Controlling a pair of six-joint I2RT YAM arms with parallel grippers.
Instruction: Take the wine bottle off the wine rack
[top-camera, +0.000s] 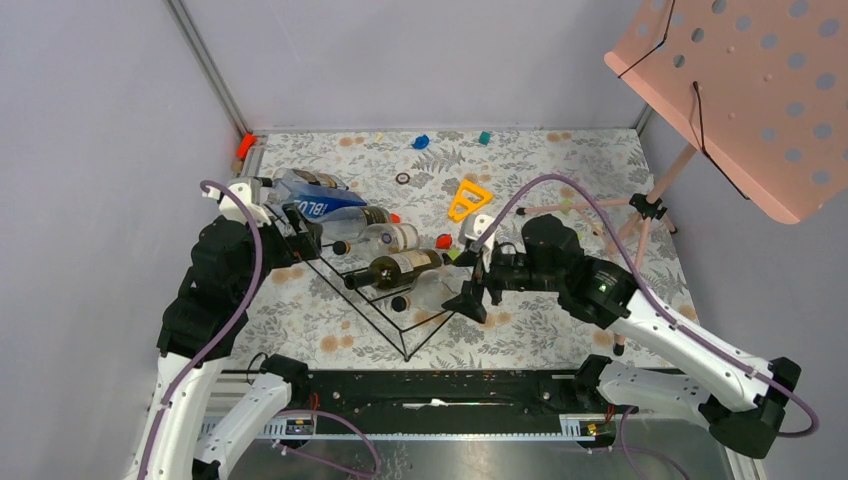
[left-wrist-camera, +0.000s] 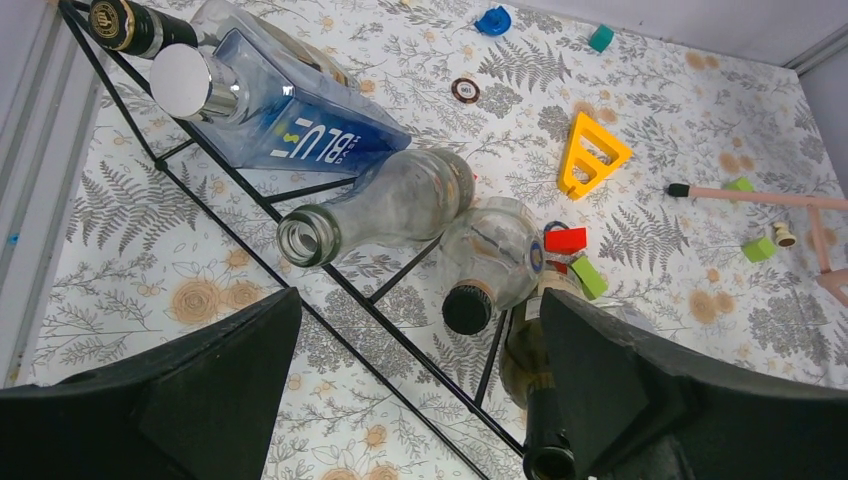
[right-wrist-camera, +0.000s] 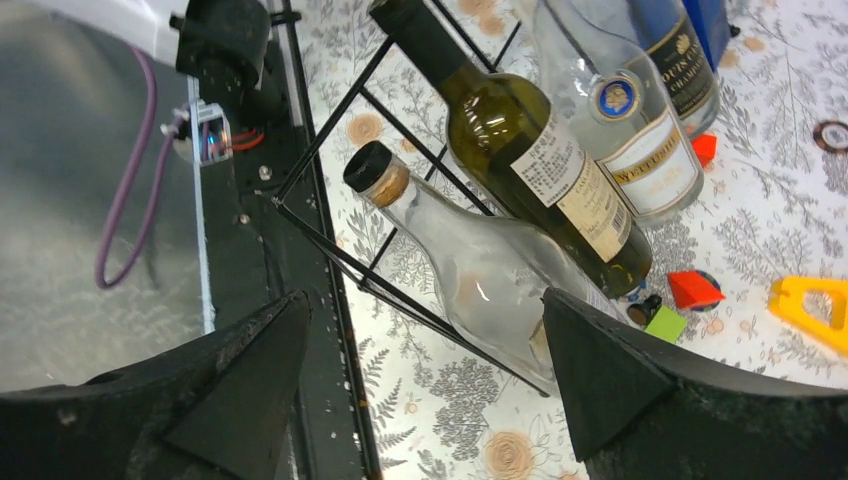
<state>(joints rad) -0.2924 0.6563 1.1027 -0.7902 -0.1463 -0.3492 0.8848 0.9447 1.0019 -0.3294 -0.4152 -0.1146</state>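
The dark green wine bottle (top-camera: 400, 267) lies on the black wire wine rack (top-camera: 385, 318), neck toward the left arm. In the left wrist view its open mouth (left-wrist-camera: 548, 460) shows beside my right finger, above the rack wire (left-wrist-camera: 330, 300). My left gripper (top-camera: 305, 235) (left-wrist-camera: 420, 400) is open at the rack's left end, nothing between the fingers. My right gripper (top-camera: 468, 275) (right-wrist-camera: 425, 390) is open at the rack's right end, next to the base of a clear capped bottle (right-wrist-camera: 480, 270). The wine bottle (right-wrist-camera: 520, 150) lies just beyond it.
A blue bottle (top-camera: 315, 200), a clear open-mouthed bottle (left-wrist-camera: 380, 210) and a clear labelled bottle (right-wrist-camera: 630, 140) also lie on or by the rack. A yellow triangle (top-camera: 468, 200) and small blocks lie behind. The pink music stand (top-camera: 740, 90) is at the right. A black rail (top-camera: 430, 385) runs along the near edge.
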